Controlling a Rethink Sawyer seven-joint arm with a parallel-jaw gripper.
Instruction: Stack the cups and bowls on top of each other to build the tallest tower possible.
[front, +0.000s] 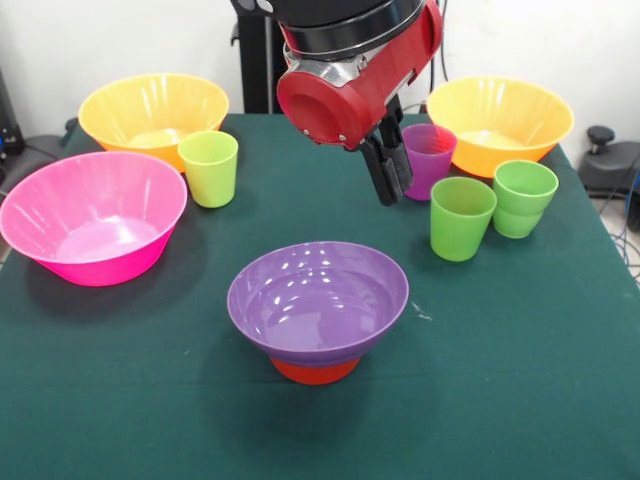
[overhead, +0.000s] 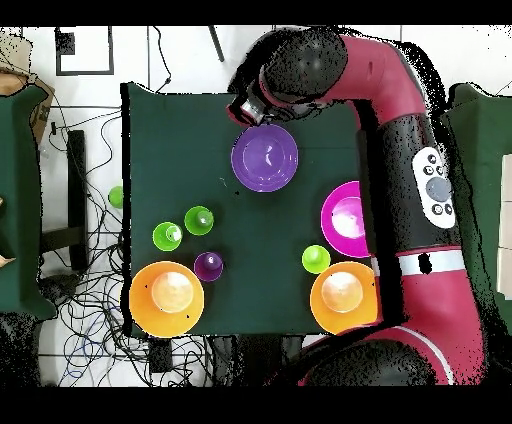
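Note:
A purple bowl (front: 318, 296) sits on a small orange bowl (front: 315, 371) at the table's middle; it also shows in the overhead view (overhead: 265, 158). The yellow-green cup (front: 209, 168) stands apart on the cloth, between the pink bowl (front: 93, 215) and an orange-yellow bowl (front: 153, 108). My gripper (front: 392, 192) hangs shut and empty above the table, high over the purple bowl's near side and well in front of the translucent purple cup (front: 428, 160). Green cups (front: 462, 217) (front: 523, 197) stand near the second orange-yellow bowl (front: 500, 120).
The right green cup looks like two nested cups. In the overhead view a small green round thing (overhead: 116, 196) lies off the cloth beside the table's left edge. Cables lie on the floor (overhead: 85, 300) there. The red arm (overhead: 400, 150) runs along the table's right side.

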